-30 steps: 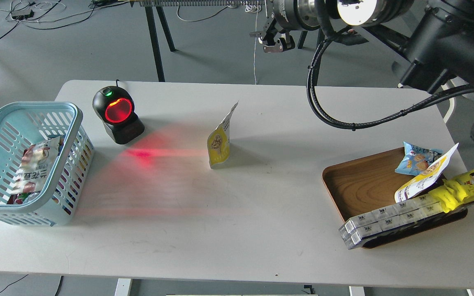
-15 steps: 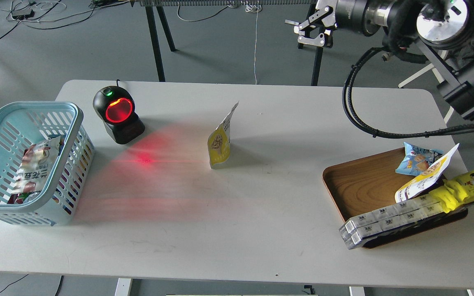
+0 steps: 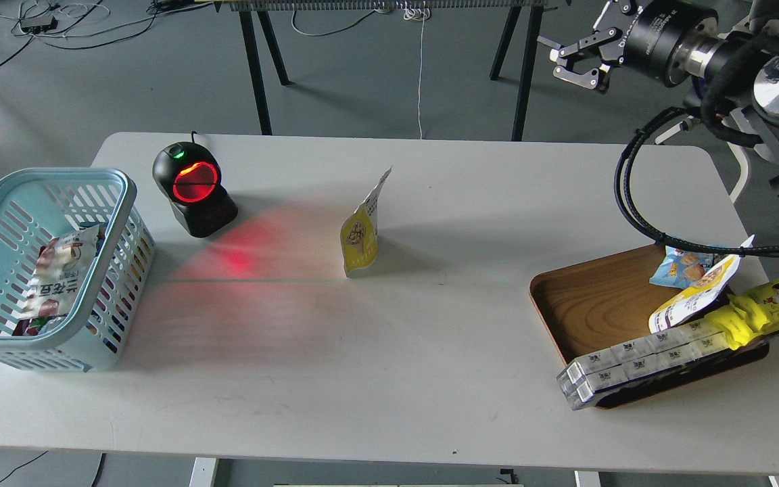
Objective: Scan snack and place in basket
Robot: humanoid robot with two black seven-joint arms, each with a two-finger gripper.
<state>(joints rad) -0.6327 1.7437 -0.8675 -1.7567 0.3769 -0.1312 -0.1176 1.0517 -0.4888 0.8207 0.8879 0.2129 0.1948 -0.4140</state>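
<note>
The snack [image 3: 361, 238], a yellow and white pouch with a round food picture, stands upright on its own near the middle of the white table [image 3: 389, 379]. The light blue slotted basket [image 3: 65, 176] sits at the table's left edge with other packets inside. My right gripper [image 3: 569, 61] is open and empty, high above the floor beyond the table's far right corner, far from the pouch. My left arm is out of view.
A black scanner [image 3: 194, 188] with a glowing red window stands between basket and pouch, casting red light on the table. A brown wooden tray [image 3: 599, 297] at the right holds a light blue bag, another yellow-white pouch, a bright yellow packet and long clear boxes.
My right arm has swung to the right, carrying its empty gripper from above the table's far middle to the top right. The pouch has not moved.
</note>
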